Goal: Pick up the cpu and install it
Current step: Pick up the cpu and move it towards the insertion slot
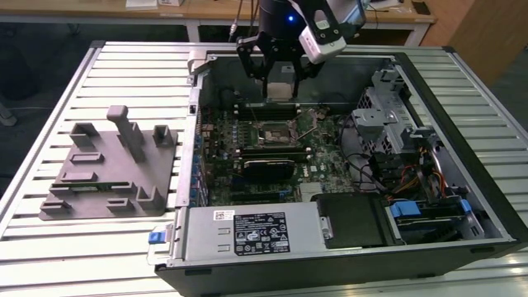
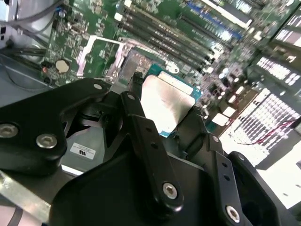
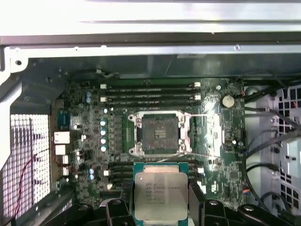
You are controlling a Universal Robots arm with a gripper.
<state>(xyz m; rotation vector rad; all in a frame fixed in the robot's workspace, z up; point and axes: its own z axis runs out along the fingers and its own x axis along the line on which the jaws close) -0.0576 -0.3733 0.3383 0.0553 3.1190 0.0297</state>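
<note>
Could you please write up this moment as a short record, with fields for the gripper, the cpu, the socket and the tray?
gripper: shut on the cpu, hanging above the motherboard inside the open computer case
cpu: held between the fingers, metal top showing in both wrist views, not yet installed
socket: uncovered, nothing seated in it, apart from the cpu
fixture tray: grey, on the slatted table, at the exterior view's left of the case

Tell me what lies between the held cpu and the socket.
In the first wrist view, only a strip of motherboard with dark memory slots lies between the cpu and the open socket.
</note>
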